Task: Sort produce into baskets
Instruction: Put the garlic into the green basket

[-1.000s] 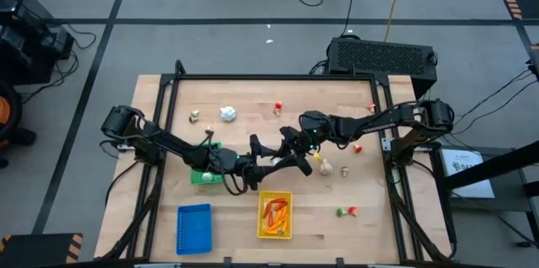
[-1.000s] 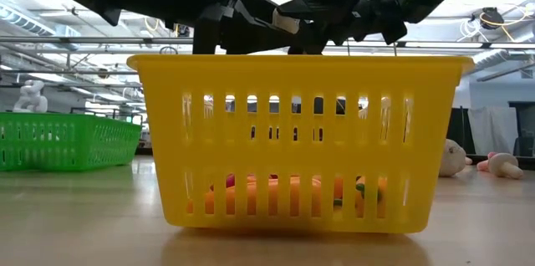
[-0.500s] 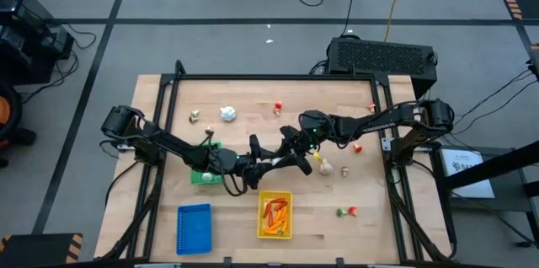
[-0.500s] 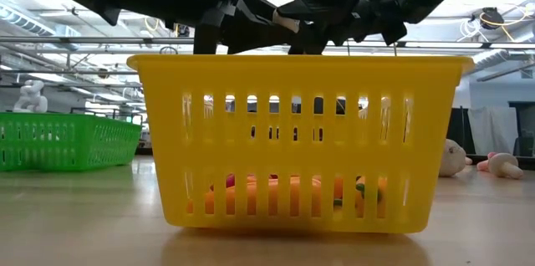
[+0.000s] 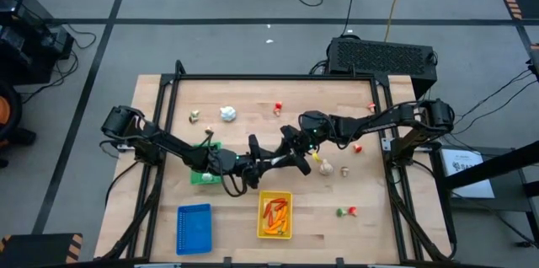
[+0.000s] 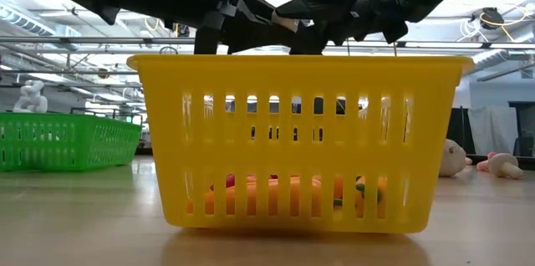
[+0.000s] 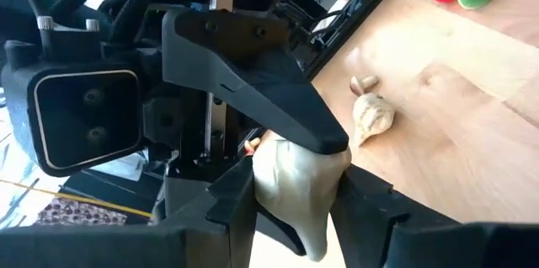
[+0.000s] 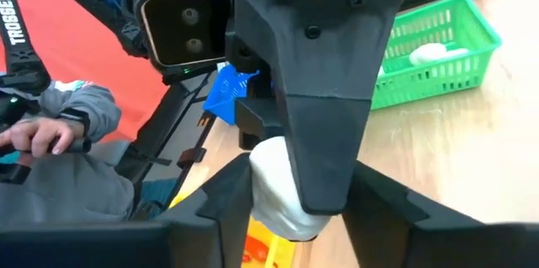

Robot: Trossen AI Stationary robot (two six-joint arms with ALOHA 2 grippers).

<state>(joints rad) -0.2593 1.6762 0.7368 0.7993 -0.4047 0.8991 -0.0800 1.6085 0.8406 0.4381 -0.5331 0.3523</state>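
Note:
A small white bulb (image 7: 296, 185) hangs in the air between my two grippers, which meet nose to nose above the table's middle, just beyond the far rim of the yellow basket (image 5: 275, 215). My left gripper (image 7: 295, 209) is shut on the bulb. My right gripper (image 8: 299, 205) faces it from the right, with its fingers around the same bulb (image 8: 274, 185). The green basket (image 8: 429, 40) holds a white bulb and stands under my left arm. The blue basket (image 5: 194, 227) is at the near left. My left gripper pinches the white bulb's two sides (image 7: 261, 179) between its two fingers. It comes nearly level from the table's left. The bulb is lifted clear of the table. My right gripper lays one finger (image 7: 316, 133) on the bulb's top, coming nearly level from the right. One of its own fingers meets the bulb's side (image 8: 254, 175). My left gripper's finger hides its other side.
Loose produce lies on the wood: a white bulb (image 5: 228, 114) and a red piece (image 5: 277, 108) at the far side, pale pieces (image 5: 327, 167) right of the grippers, and a red-and-green pair (image 5: 347, 211) at the near right. The yellow basket holds orange and red pieces. A person's hand (image 8: 46, 137) shows beyond the table.
My left gripper has shut its fingers on the white bulb, which my right gripper holds out to it. Both arms have stayed where they were and the bulb has not shifted.

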